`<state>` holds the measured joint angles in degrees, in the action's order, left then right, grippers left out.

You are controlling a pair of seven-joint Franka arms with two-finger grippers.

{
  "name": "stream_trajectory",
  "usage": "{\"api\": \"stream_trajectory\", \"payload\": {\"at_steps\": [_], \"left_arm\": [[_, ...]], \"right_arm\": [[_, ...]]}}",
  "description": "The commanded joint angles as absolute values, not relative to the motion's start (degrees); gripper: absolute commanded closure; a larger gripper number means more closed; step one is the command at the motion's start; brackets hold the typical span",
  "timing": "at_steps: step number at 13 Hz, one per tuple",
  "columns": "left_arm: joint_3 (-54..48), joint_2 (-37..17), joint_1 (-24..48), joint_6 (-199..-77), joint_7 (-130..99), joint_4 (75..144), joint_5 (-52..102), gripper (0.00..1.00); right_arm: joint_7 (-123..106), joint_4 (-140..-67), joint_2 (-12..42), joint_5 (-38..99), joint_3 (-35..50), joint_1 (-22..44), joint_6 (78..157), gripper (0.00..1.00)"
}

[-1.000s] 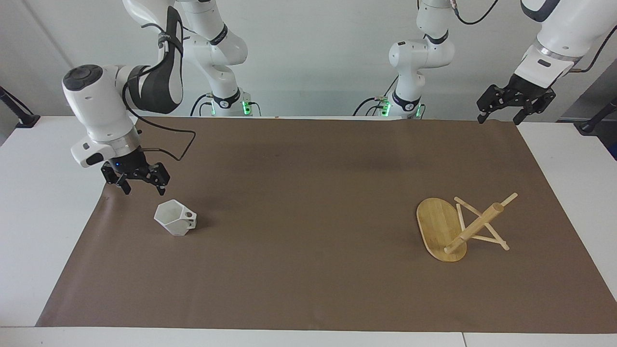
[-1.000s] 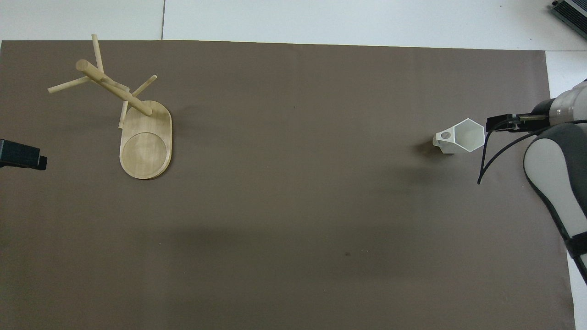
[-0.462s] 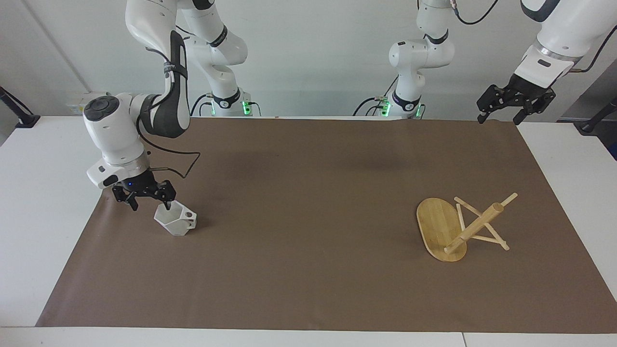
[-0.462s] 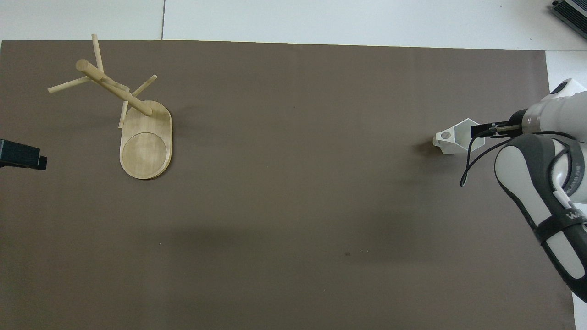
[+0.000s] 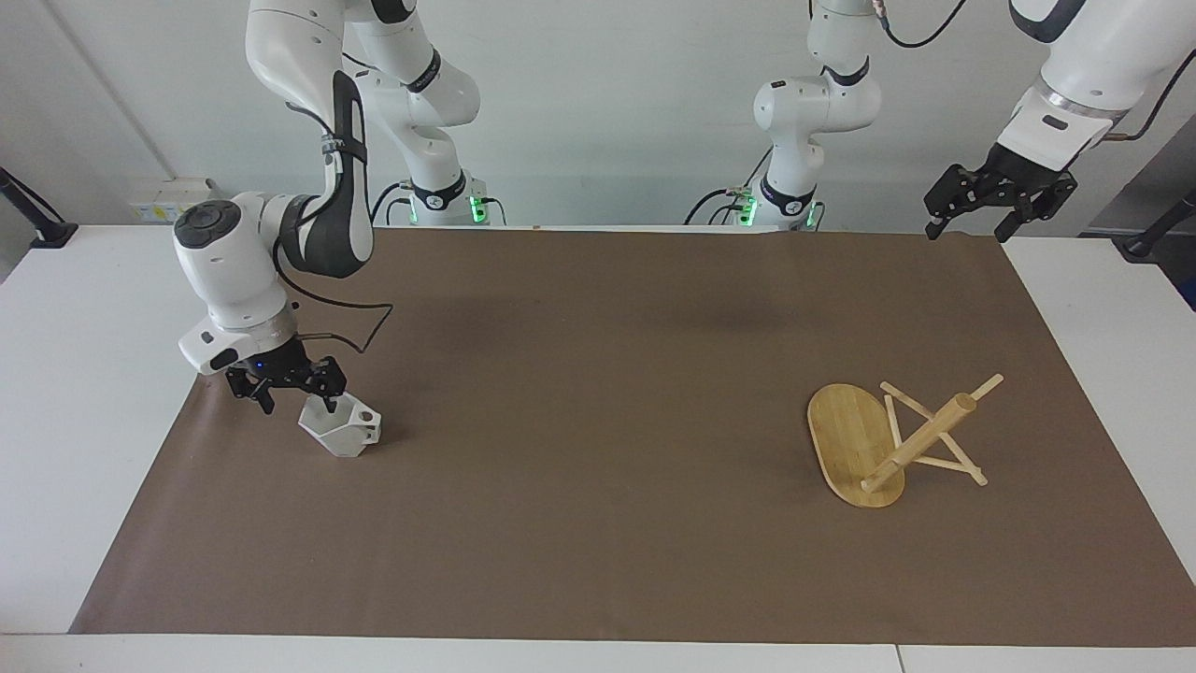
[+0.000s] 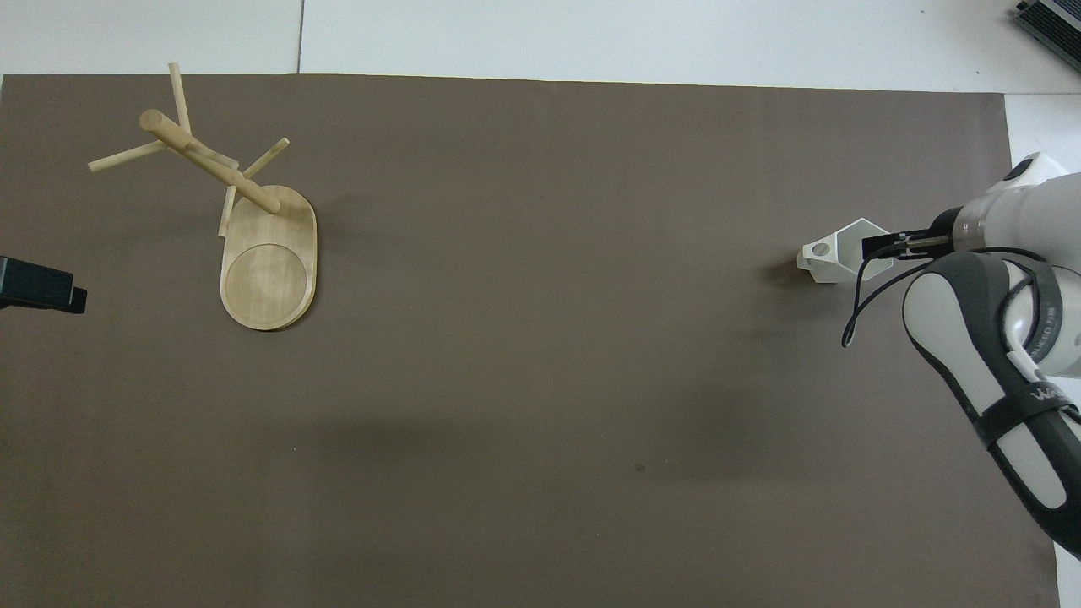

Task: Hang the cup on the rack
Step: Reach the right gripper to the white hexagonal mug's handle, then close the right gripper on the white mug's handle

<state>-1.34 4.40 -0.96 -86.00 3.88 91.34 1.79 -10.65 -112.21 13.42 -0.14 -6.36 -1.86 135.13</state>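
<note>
— Cup sitting upright on the tabletop, toward the right arm's end. Right claw straddling its rim, fingers apart, one dipping inside.

— Rack standing toward the left arm's end, well apart from cup. Left claw waiting over the mat's side edge, fingers apart, gripping nothing.
</note>
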Motion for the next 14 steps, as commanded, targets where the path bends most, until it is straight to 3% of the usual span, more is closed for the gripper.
{"api": "stream_trajectory", "payload": {"at_steps": [1, 3, 5, 8, 11, 14], "left_arm": [[-1.41, 5.98, -0.97, -87.10, 3.34, 93.34, 0.70, 0.00], [-1.41, 5.98, -0.97, -87.10, 3.34, 93.34, 0.70, 0.00], [-1.41, 5.98, -0.97, -87.10, 3.34, 93.34, 0.70, 0.00], [-1.41, 5.98, -0.97, -87.10, 3.34, 93.34, 0.70, 0.00], [-1.41, 5.98, -0.97, -87.10, 3.34, 93.34, 0.70, 0.00], [-1.41, 5.98, -0.97, -87.10, 3.34, 93.34, 0.70, 0.00]], "right_arm": [[-12.30, -113.03, 13.10, 0.79, -6.24, -2.29, 136.32, 0.00], [-12.22, -113.03, 13.27, 0.79, -6.24, -2.29, 136.32, 0.02], [-12.22, -113.03, 13.27, 0.79, -6.24, -2.29, 136.14, 0.13], [-12.30, -113.03, 13.27, 0.79, -6.15, -2.37, 135.79, 0.39], [-12.39, -113.03, 13.27, 0.79, -6.24, -2.37, 135.35, 0.71], [-12.39, -113.03, 13.27, 0.79, -6.15, -2.29, 135.35, 0.92]]}}
